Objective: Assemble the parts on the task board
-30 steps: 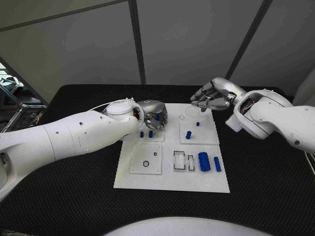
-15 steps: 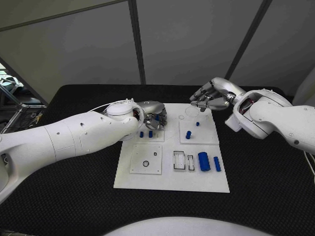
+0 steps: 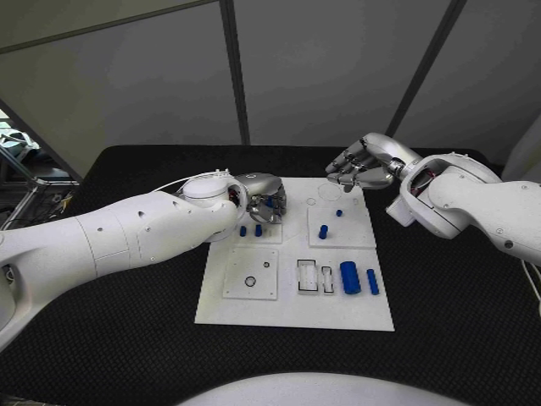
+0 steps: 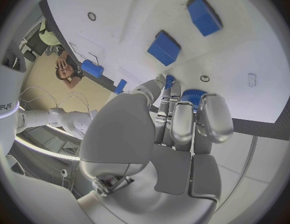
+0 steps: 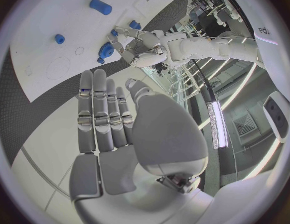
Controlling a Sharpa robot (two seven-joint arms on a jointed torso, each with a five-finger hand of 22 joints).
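Observation:
The white task board [image 3: 292,309] lies in the middle of the black table. My left hand [image 3: 267,204] hovers over the board's far left part, fingers curled around a round blue ridged part [image 4: 194,95], which the right wrist view also shows as the blue part [image 5: 106,50] at the left hand [image 5: 142,48]. My right hand [image 3: 358,169] hangs above the board's far edge, fingers [image 5: 102,109] stretched side by side, holding nothing. Two blue pegs [image 3: 243,230] [image 3: 259,229] stand just in front of the left hand.
Two more blue pegs [image 3: 323,231] [image 3: 339,212] stand on the right raised plate. A thick blue cylinder [image 3: 350,277] and a slim one [image 3: 373,282] lie at the board's right, beside rectangular slots [image 3: 308,276]. A plate with holes [image 3: 251,274] sits at the near left.

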